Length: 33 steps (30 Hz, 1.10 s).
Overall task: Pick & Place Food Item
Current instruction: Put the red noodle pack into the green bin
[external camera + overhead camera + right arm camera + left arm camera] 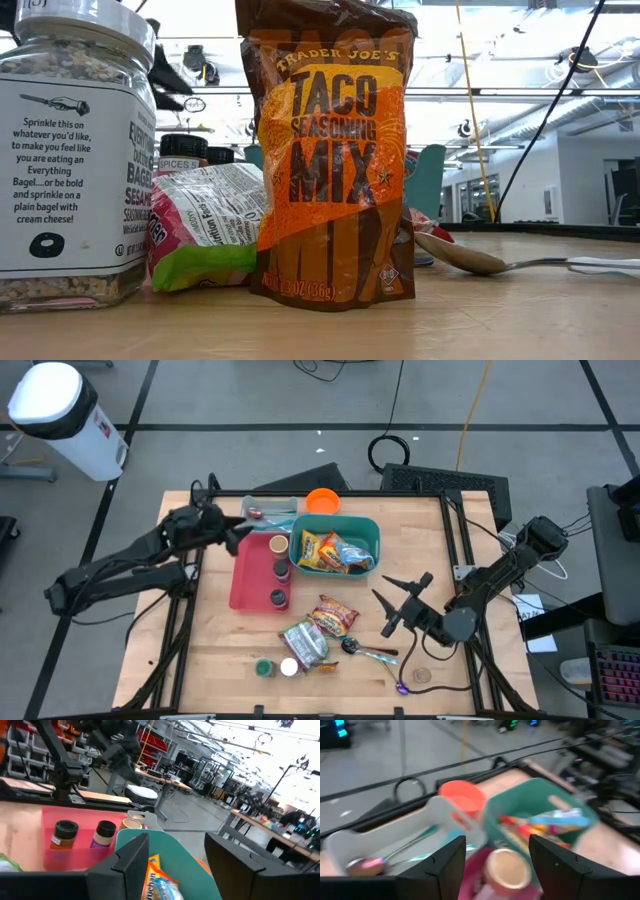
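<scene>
snack packets (335, 553) sit in the teal bin (372, 532) by the bench's far edge, more (333, 617) lie loose mid-bench, while the left gripper (240, 530) hovers open-fingered over the pink tray (245, 575), seemingly having let go, and the right gripper (397, 603) waits open nearby.

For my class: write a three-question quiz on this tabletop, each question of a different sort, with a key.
1. True or false: the green bin already holds snack packets.
2. How many jars sit in the pink tray? A) one B) three C) five
3. Fill in: the left gripper hovers, jaws open, over the tray's end nearest the ___ bowl.

Key: 1 true. 2 B. 3 orange. The right gripper, also open, holds nothing above bare table, right of the taco seasoning packet.
</scene>
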### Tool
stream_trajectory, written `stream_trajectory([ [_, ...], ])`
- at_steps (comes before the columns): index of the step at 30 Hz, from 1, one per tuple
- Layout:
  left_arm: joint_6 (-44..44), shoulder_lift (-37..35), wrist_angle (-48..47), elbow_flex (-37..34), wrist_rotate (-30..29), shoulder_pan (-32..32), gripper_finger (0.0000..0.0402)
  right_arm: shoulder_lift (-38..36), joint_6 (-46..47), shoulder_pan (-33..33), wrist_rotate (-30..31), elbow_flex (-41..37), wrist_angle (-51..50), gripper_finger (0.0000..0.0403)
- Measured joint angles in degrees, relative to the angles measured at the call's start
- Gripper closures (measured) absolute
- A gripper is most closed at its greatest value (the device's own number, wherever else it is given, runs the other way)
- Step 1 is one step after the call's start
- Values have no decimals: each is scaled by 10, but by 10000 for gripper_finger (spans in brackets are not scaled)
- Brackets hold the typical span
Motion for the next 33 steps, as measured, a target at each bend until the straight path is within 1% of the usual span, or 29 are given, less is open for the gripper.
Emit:
stream_trajectory([
  [2,0,-14,9,0,-10,-30,176,0,28,0,-16,0,-20,216],
  [4,1,-22,16,0,-23,-59,176,0,60,-4,-56,0,-45,214],
  [8,11,-25,28,0,-58,-112,176,0,148,-22,-190,0,-101,213],
  [12,6,-23,50,-7,-99,-158,176,0,247,-59,-314,0,-144,211],
  [15,7,-23,107,-37,-104,-190,176,6,304,-89,-406,0,-182,194],
  [18,22,-23,154,-64,-105,-211,176,31,327,-112,-465,0,-191,169],
  [20,26,-23,177,-75,-105,-217,176,53,324,-124,-496,0,-190,155],
  [22,25,-24,177,-77,-105,-219,176,77,322,-137,-524,0,-190,145],
  [28,18,-23,162,-77,-104,-225,176,135,319,-179,-581,0,-203,136],
  [33,18,-23,160,-77,-104,-229,176,167,294,-199,-586,0,-203,139],
])
